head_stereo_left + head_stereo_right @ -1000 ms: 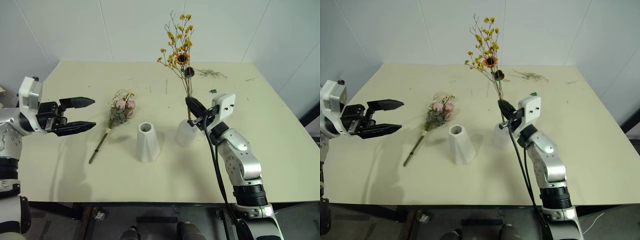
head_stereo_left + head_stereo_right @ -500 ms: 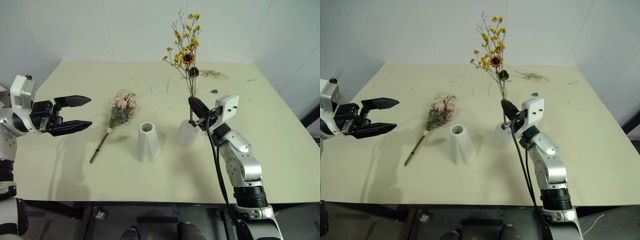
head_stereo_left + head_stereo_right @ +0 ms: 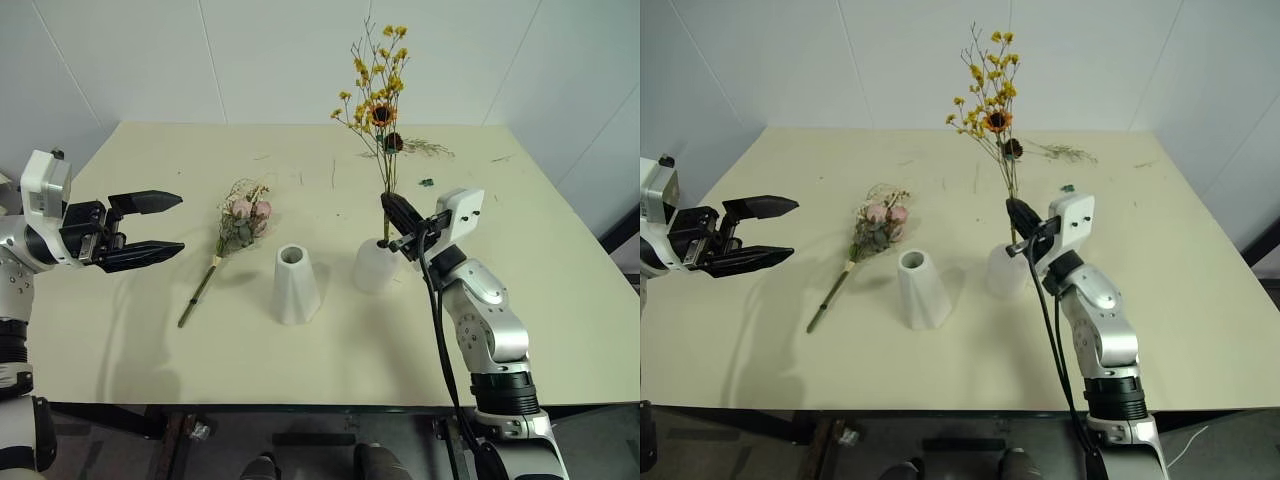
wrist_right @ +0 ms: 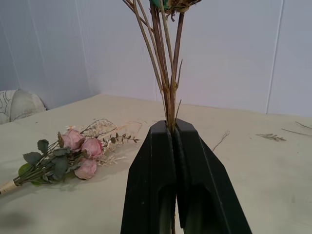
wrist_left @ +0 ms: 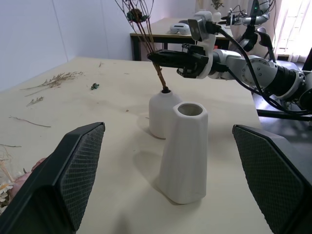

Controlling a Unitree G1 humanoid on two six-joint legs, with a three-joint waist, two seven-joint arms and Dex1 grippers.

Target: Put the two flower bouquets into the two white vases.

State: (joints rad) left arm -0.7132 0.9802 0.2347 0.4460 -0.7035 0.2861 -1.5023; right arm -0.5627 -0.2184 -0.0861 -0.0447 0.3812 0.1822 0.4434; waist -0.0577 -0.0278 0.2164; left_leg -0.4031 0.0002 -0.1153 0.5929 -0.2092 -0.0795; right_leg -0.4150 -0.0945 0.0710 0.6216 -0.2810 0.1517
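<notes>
Risk sits chiefly with the slim spray of small yellow-orange flowers, tall and top-heavy, whose stem end stands in the hole of the shorter rounded white vase. The right gripper is clamped tight on the stem just above the vase mouth. If the stem is not seated deep enough when the grip lets go, the spray will likely lean and could tip the light vase over (its base looks narrow for such a tall load); a sideways pull on release could do the same.

Second in size, the larger bunch of pink roses, white daisies and greenery lies flat on the table, its stem pointing toward the near edge, well apart from both vases. The taller tapered white vase with faceted sides stands empty between that bunch and the rounded vase. The left gripper hovers beside the bunch with fingers spread wide, holding nothing. A grab too near the blooms could crush them, and a swing past the tapered vase could knock it.

All this rests on a pale yellowish matte table, with loose dried twigs strewn near the far edge. White panelled walls stand behind it.
</notes>
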